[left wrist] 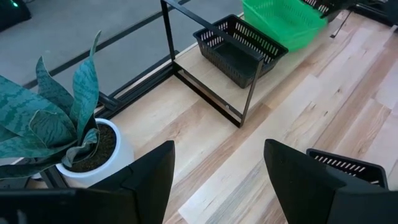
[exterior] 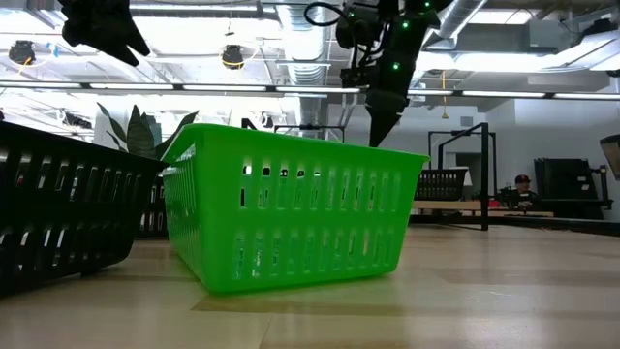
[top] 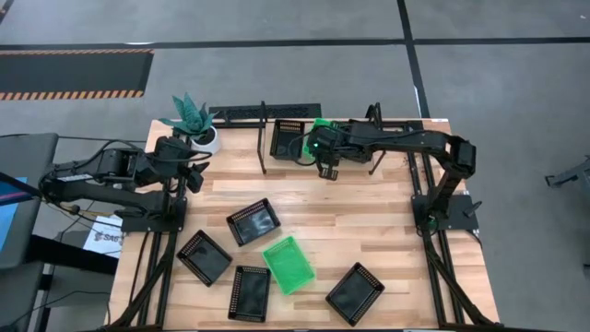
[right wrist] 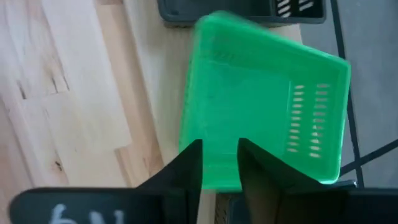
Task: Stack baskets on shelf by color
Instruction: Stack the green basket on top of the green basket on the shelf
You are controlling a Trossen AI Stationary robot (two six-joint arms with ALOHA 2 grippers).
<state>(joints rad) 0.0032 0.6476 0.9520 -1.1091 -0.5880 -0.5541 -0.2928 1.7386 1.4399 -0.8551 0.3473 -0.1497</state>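
The right gripper (top: 330, 171), its fingers nearly closed on nothing, is held just in front of the green basket (right wrist: 267, 106) placed on the shelf (top: 267, 138); the open left gripper (top: 194, 175) is farther.

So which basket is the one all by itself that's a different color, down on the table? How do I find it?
Start at the wooden table and look at the edge far from the shelf, where five baskets lie scattered. The green basket sits in the middle of them, next to a black basket. It is the only green one in that group; the other four are black.
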